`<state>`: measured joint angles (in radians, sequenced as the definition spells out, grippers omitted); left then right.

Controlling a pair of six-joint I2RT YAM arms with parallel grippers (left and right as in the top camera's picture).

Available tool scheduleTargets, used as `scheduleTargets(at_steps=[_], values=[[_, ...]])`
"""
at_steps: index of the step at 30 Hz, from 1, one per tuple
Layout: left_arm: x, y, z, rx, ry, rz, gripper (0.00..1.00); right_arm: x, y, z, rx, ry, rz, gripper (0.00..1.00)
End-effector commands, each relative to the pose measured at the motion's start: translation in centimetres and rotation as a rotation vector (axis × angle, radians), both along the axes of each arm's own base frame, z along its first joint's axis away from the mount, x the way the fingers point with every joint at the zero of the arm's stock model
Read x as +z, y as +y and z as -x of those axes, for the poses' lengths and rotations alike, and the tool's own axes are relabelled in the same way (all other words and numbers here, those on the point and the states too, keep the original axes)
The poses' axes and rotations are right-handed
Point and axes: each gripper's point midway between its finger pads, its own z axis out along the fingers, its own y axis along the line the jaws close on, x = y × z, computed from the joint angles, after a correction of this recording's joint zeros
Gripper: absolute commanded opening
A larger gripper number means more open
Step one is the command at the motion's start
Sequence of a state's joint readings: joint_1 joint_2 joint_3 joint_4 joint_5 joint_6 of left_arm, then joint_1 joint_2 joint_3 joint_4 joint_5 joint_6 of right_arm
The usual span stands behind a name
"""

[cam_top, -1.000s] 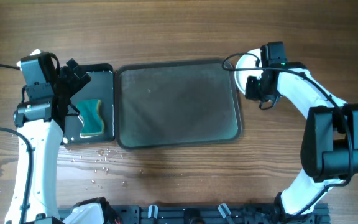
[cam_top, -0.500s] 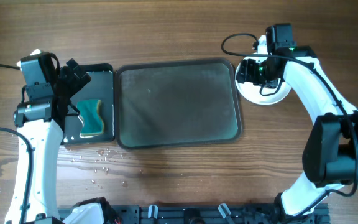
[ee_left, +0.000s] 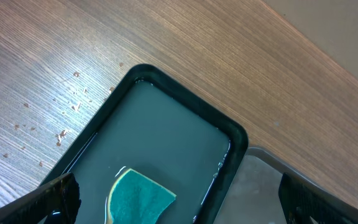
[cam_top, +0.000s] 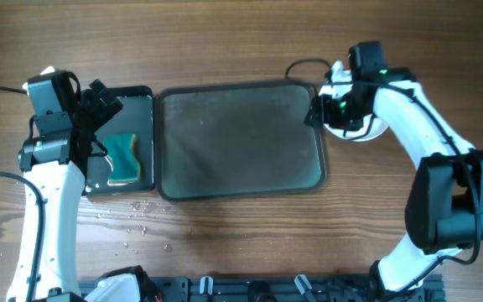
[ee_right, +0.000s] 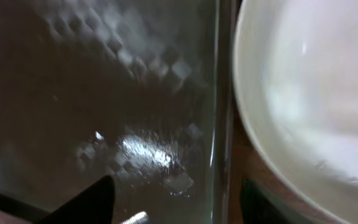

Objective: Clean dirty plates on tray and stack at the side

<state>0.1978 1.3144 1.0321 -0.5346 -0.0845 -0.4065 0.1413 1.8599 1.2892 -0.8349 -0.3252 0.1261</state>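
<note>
**Right gripper at tray corner, plate alongside**

Overhead: the tray (cam_top: 241, 143) lies mid-frame. A white plate (cam_top: 371, 132) sits on the table (cam_top: 241, 42) just off the tray's upper right corner, partly under the right arm (cam_top: 409, 109); the number of plates there cannot be told. The right gripper (cam_top: 319, 111) hangs over that corner. The left gripper (cam_top: 101, 104) is over the small black tray (cam_top: 132, 113) at left, which holds a teal sponge (cam_top: 124, 158). Water droplets (cam_top: 137, 214) lie below it.

Left wrist: fingers spread wide, nothing between them. The sponge is at lower centre.

Right wrist: fingers parted, gripping nothing. The tray fills the left of the frame and the plate the right, with the tray rim between them.
</note>
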Motion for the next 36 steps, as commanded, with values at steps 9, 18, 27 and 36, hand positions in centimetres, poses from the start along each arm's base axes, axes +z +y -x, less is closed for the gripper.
scheduleTargets(at_steps=[9, 18, 27, 36], values=[[1.8, 0.3, -0.7, 0.013, -0.07, -0.003, 1.0, -3.0, -0.4, 1.7, 0.039, -0.026, 0.18, 0.57], [0.6, -4.7, -0.8, -0.273, -0.034, 0.107, 0.94, -3.1, -1.0, 1.7, 0.033, -0.025, 0.215, 0.22], [-6.9, -7.9, 0.0, -0.573, 0.219, 0.031, 0.4, -3.1, -1.0, 1.7, 0.033, -0.025, 0.214, 0.23], [-12.0, -6.9, -1.3, -0.549, 0.313, 0.029, 0.1, -3.1, -1.0, 1.7, 0.033, -0.026, 0.215, 0.24]])
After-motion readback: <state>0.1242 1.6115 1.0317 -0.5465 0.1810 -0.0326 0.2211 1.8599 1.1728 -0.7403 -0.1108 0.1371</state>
